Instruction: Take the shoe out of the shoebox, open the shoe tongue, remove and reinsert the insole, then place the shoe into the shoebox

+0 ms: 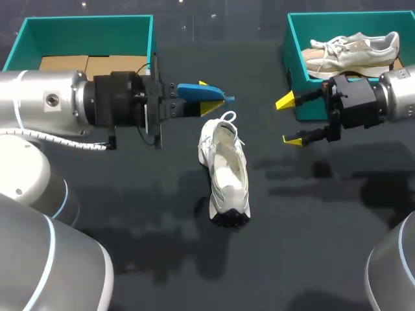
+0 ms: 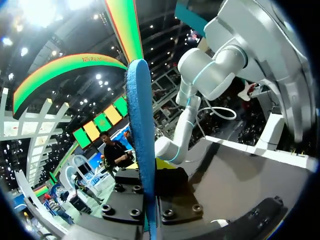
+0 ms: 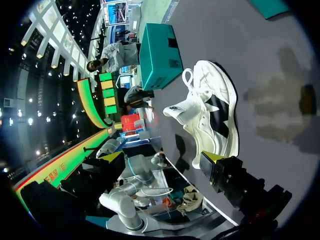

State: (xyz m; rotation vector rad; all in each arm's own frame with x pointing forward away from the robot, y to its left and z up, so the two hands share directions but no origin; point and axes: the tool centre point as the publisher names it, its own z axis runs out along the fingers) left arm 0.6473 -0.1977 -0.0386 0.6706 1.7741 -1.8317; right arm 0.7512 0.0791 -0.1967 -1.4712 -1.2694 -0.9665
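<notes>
Starting at the left, the left shoebox point(image 1: 84, 29) is teal and stands at the far left of the dark table point(image 1: 311, 253), with brown cardboard point(image 1: 91, 63) lying inside it. The left arm comes in just in front of this box. The left gripper point(image 1: 209, 96) pinches the blue insole point(image 1: 191, 89) between its two yellow tips, and the insole is held above the table. In the left wrist view the insole point(image 2: 139, 130) shows edge-on, rising between the fingers. The white shoe point(image 1: 224, 170) rests on the table in the middle, just beside the left gripper and below the insole's tip, with its opening facing up. To the right, the right gripper point(image 1: 289, 120) hangs with its jaws spread wide and nothing between them, apart from the shoe. In the right wrist view the white shoe point(image 3: 212, 112) lies ahead of this gripper. The right shoebox point(image 1: 295, 61), also teal, stands at the far right and a beige shoe point(image 1: 353, 52) lies in it.
</notes>
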